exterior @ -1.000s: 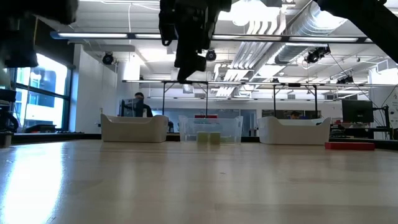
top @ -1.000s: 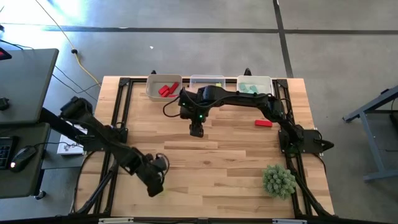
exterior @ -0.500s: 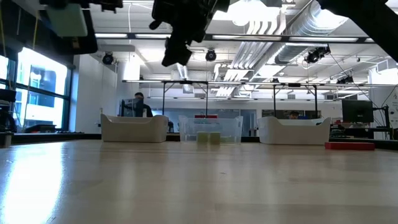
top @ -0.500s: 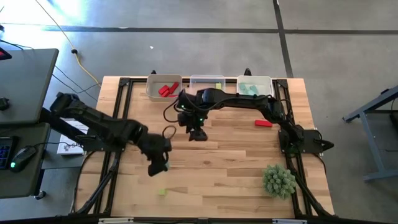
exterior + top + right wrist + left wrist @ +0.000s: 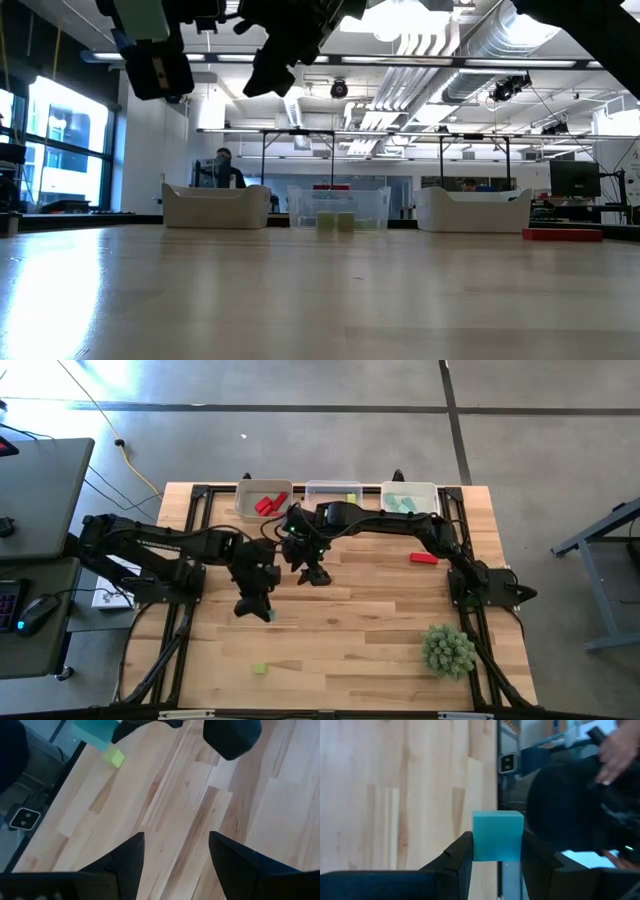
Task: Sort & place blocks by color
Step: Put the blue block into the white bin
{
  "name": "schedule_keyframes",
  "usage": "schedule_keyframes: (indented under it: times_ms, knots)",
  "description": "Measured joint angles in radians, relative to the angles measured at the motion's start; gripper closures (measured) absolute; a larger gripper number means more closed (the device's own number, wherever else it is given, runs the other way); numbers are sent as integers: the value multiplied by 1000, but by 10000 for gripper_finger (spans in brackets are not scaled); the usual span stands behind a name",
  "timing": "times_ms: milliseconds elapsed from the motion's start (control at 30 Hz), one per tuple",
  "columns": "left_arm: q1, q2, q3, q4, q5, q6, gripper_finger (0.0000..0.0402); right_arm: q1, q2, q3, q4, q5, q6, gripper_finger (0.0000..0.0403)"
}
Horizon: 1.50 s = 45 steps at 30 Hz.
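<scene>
Worktop [image 5: 350, 622] notes, left to right. My left gripper [image 5: 256, 607] raised above left-centre boards, clamped on teal block [image 5: 497, 836] between both fingers. Yellow-green block [image 5: 260, 669] lies loose near front edge. My right gripper [image 5: 313, 576] hangs just beside left one, near centre, fingers spread, holding nothing. Red block [image 5: 424, 558] lies right of centre. Three bins along back edge: red blocks [image 5: 269, 504], yellow-green, teal.

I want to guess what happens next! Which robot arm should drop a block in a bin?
Probably the right. The left gripper is shut on the teal block above the table, ready to hand to the right arm. The right gripper is open and empty.
</scene>
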Motion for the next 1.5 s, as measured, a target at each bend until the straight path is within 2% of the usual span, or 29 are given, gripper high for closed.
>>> schedule_keyframes:
  times_ms: [133, 367, 933, 1200, 1500]
  knots:
    - [56, 0, 0, 3, 101, 51, 293, 1, -1, 0, -6, 1, 21, 194]
    - [153, 0, 2, 12, 211, 123, 291, 3, -39, -1, -17, 44, 78, 194]
    - [302, 0, 1, 4, 351, 228, 291, -32, -171, -1, -18, 242, 187, 194]
    - [374, 0, 1, 9, 419, 257, 291, -18, -205, 0, 36, 236, 153, 194]
    - [461, 0, 1, 117, 574, 198, 291, 21, -205, 0, 164, 210, 78, 194]
